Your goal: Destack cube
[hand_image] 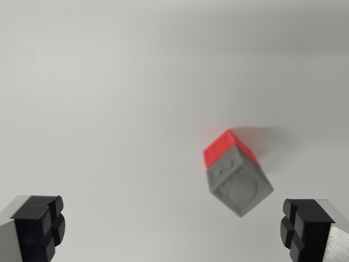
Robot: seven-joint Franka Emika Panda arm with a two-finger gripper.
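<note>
Overhead, the gripper (174,229) hangs with jaws wide apart and empty above a white table (109,82); the grey cube (240,188) sits atop the red cube (226,146), destacking not yet begun.

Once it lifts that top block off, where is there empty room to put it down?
Nearly everywhere. The white surface is bare left of and above the stack, a grey cube on a red cube. A narrower bare strip lies to its right. Only the stack's own spot is taken. The gripper is open.

One cube (240,188) atop another cube (226,146), right of centre.
</note>
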